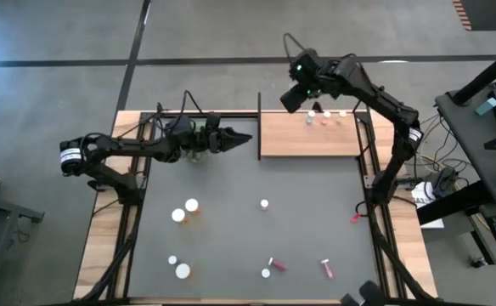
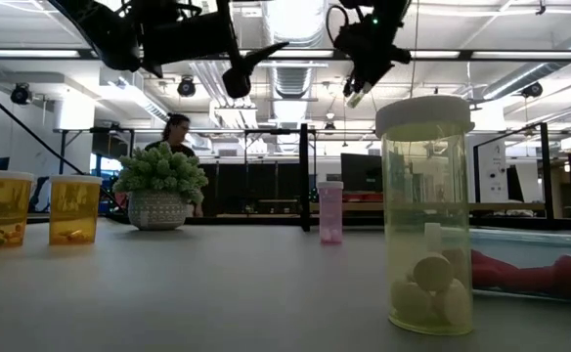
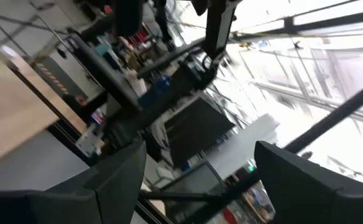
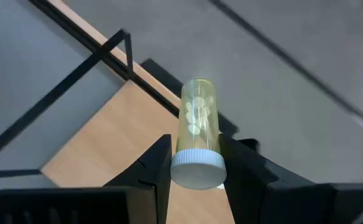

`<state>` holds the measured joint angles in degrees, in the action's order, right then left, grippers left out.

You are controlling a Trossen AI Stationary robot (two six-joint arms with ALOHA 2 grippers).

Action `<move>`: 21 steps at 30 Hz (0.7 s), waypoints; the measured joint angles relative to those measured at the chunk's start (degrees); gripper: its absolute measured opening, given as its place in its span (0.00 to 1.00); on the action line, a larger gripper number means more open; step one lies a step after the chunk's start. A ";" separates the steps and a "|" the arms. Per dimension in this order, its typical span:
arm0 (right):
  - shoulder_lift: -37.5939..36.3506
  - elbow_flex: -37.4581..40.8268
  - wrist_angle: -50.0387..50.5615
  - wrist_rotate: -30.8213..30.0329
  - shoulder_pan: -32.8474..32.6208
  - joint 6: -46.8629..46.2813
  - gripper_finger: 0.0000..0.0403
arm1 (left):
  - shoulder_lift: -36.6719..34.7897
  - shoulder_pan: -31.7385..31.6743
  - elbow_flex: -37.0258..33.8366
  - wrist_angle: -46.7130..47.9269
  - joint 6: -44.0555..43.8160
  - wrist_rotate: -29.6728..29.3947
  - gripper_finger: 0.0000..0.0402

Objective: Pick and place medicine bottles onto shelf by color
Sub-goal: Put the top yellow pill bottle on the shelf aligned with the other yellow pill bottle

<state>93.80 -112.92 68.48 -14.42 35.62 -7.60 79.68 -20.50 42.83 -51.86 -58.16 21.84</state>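
Clamped on a yellow-green vial (image 4: 197,127), the right gripper (image 4: 197,165) holds it by the white-capped end, one dark finger on each side of the cap, with pale tablets showing through the clear wall. Seen from overhead, that gripper (image 1: 294,95) hangs at the upper middle of the frame, over the far left corner of the shelf (image 1: 299,140), a light wooden board edged by thin black rods. Three small bottles (image 1: 326,116) already stand in a row near the board's far edge, right of the gripper.

Jaws on the left gripper (image 1: 243,137) stand wide apart and hold nothing; it points toward the shelf's left edge from the upper left of the tabletop (image 1: 299,183), above the potted plant (image 2: 159,188).

Across the lower part of the overhead frame more bottles are scattered: two orange bottles (image 1: 185,211) side by side at centre left, a pink vial (image 1: 264,204) near the middle, white-capped ones at the lower left, and red vials (image 1: 327,269) lying on their sides at the lower right. In the table-level view a second yellow-green bottle (image 2: 426,215) stands upright in the foreground at right
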 joint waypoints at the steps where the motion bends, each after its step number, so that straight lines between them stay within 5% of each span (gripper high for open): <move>1: 0.00 0.00 0.10 2.00 1.26 -0.09 0.27 | 0.00 -0.26 0.00 0.00 0.00 -0.08 0.71; 12: 0.00 0.09 22.18 11.30 12.03 -3.60 0.27 | 0.00 -0.80 0.13 0.04 -0.08 -1.39 0.71; 18: -2.86 4.46 21.30 25.60 12.01 -5.03 0.27 | 0.00 -0.80 0.09 0.22 -0.15 -1.85 0.71; 21: -4.11 8.28 21.66 26.53 11.28 -5.95 0.27 | 0.00 -0.82 0.07 0.24 -0.15 -1.98 0.71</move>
<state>89.68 -104.64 90.14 12.10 46.89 -13.54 79.68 -21.32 42.89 -51.62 -58.30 19.86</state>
